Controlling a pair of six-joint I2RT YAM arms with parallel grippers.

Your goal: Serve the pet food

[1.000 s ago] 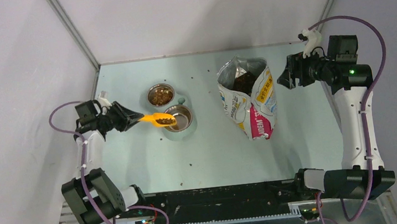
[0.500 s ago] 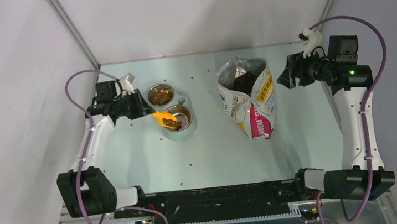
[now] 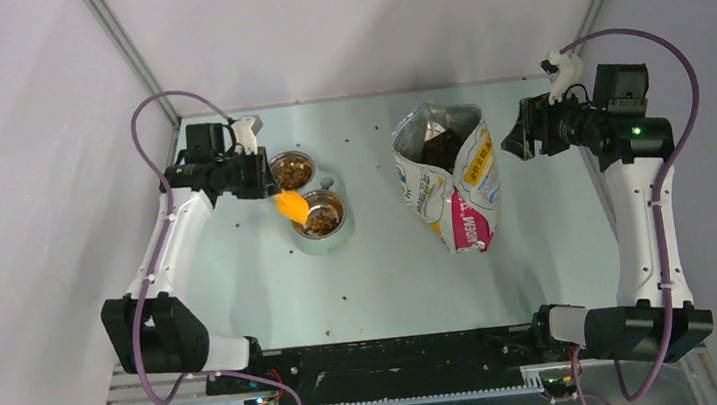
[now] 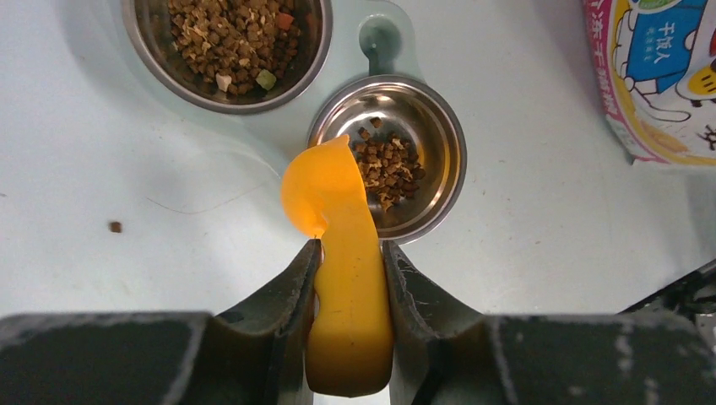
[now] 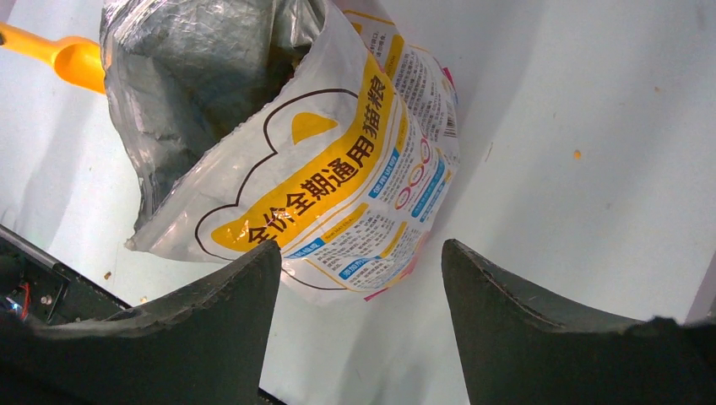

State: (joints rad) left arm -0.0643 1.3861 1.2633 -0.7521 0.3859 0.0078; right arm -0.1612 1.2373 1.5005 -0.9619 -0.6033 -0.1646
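Observation:
My left gripper is shut on the handle of an orange scoop, tipped over the near steel bowl. Dark-brown pet food lies in that bowl; the scoop's inside is turned away from view. In the top view the scoop hangs at the bowl's left rim. The far bowl holds mixed kibble. The open foil bag lies to the right with kibble showing inside. My right gripper is open and empty, right of the bag's mouth.
Both bowls sit in a pale double-bowl stand. Stray pellets lie on the table, one left of the bowls. Walls close the back and both sides. In the right wrist view the bag lies below my fingers.
My left arm has swung up and rolled the scoop over the near bowl; the kibble carried in the scoop now lies in that bowl. The right arm has not moved.

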